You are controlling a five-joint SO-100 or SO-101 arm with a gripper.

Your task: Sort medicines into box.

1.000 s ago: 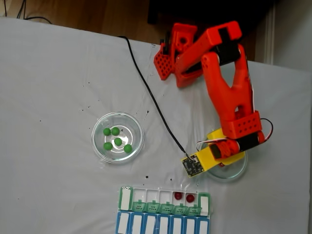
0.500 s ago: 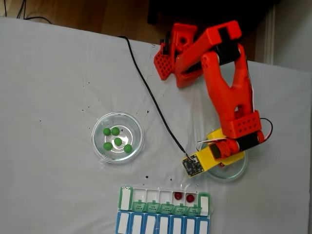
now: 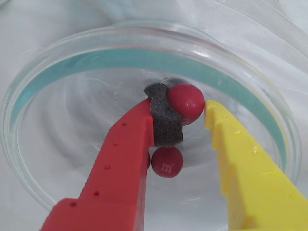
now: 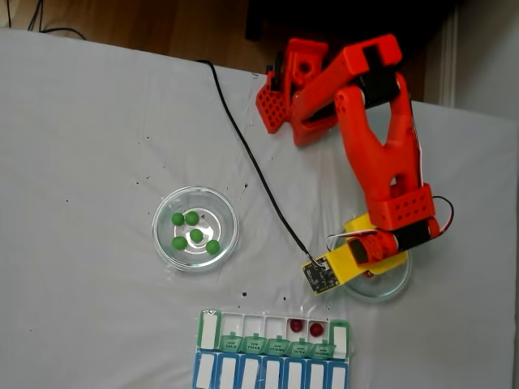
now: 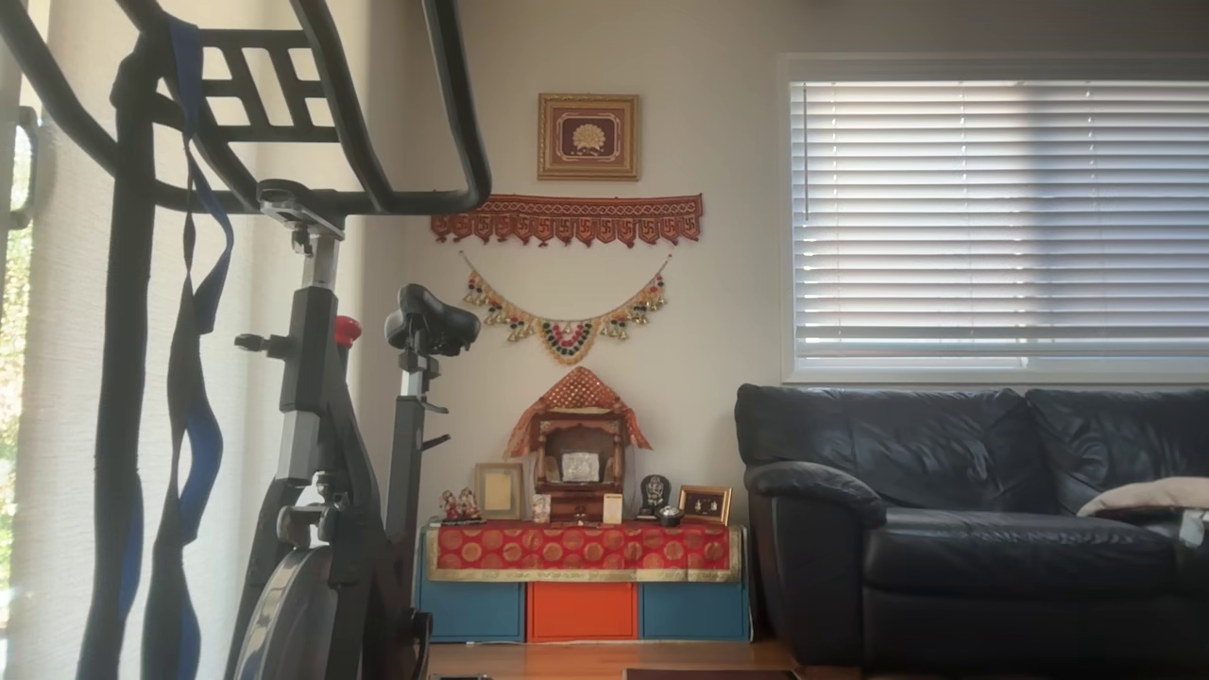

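In the wrist view my gripper [image 3: 186, 102] reaches down into a clear round glass dish [image 3: 57, 62]. A dark red medicine ball [image 3: 186, 98] sits pinched between the grey foam pad [image 3: 166, 122] on the red finger and the yellow finger [image 3: 240, 159]. A second red ball [image 3: 167, 161] lies on the dish floor just below. In the fixed view the box [image 4: 272, 356] lies at the bottom edge, with two red balls [image 4: 306, 327] in its open white compartments. Several green balls [image 4: 195, 229] rest in the left dish [image 4: 166, 212].
The orange arm [image 4: 381, 154] stretches from its base [image 4: 292, 85] at the top down over the right dish [image 4: 389, 285]. A black cable [image 4: 251, 162] runs across the white cloth to the wrist. Bare cloth lies left of and between the dishes.
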